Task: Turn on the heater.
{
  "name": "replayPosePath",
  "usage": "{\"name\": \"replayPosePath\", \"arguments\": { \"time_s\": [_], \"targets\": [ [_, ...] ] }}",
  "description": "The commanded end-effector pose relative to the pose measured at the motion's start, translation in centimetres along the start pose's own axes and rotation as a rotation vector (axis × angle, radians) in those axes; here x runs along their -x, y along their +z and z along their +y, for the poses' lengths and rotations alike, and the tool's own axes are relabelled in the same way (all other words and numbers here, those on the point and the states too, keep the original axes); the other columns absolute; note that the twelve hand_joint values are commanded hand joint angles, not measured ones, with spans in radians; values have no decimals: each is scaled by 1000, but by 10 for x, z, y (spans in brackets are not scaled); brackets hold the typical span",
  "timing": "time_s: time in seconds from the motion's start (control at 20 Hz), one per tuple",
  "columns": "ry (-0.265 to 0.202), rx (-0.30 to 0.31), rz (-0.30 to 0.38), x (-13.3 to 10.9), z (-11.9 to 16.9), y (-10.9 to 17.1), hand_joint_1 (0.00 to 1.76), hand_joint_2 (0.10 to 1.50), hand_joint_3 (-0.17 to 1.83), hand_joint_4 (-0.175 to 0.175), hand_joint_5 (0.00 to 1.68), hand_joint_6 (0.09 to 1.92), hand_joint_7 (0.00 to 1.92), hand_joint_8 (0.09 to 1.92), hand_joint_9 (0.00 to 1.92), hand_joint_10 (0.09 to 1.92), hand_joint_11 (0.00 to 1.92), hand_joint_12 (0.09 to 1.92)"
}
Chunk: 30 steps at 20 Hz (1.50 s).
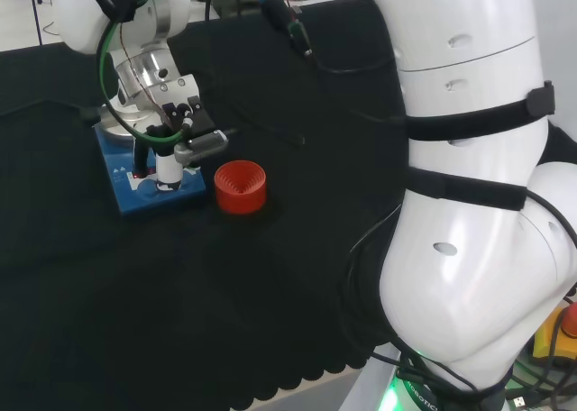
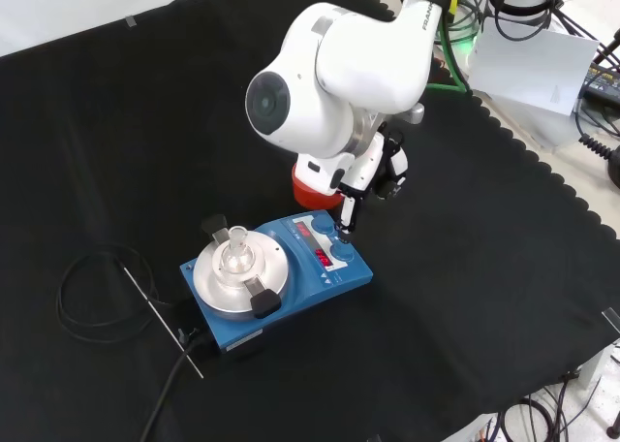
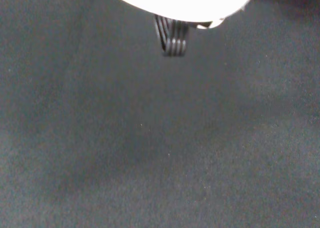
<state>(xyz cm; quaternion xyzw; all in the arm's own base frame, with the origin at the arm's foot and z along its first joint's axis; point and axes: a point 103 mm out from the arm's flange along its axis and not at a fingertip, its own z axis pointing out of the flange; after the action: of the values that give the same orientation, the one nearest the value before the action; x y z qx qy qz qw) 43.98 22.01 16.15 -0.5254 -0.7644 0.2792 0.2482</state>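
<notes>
The heater [image 2: 291, 289] is a blue box with a round silver plate [image 2: 223, 279] and a small clear glass piece [image 2: 237, 243] standing on it. Its front panel shows red lit digits [image 2: 324, 259] and blue knobs [image 2: 341, 254]. The hand [image 2: 376, 168] hangs over the panel with one finger [image 2: 346, 212] pointing down at a slant, its tip at the farther knob. In the head view the hand [image 1: 177, 112] is above the heater [image 1: 135, 195], a white fingertip [image 1: 167, 173] resting on its near end. The wrist view shows black cloth and a dark ribbed finger [image 3: 172, 37].
A red ribbed ring stand [image 1: 240, 187] sits on the cloth just right of the heater in the head view; it is partly behind the arm [image 2: 312, 192] in the front view. A coiled black cable [image 2: 82, 292] and a thin rod [image 2: 163, 320] lie left of the heater.
</notes>
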Motion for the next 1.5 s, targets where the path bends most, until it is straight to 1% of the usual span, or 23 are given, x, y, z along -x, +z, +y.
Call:
{"name": "replayPosePath", "arguments": {
  "time_s": [0.05,0.2,0.6,1.5],
  "targets": [
    [12,-30,-8,5,3,5,1486,619,1160,-43,480,112,1657,1565,1752,1552,1291,1390],
    [14,-39,-4,8,3,8,1486,616,1165,-43,482,114,1659,1565,1753,1553,1293,1390],
    [14,-39,-8,8,6,7,1485,611,1175,-43,481,119,1662,1563,1754,1553,1294,1390],
    [12,-53,-26,3,16,2,1483,606,1187,-43,481,131,1668,1555,1755,1552,1297,1391]
  ]
}}
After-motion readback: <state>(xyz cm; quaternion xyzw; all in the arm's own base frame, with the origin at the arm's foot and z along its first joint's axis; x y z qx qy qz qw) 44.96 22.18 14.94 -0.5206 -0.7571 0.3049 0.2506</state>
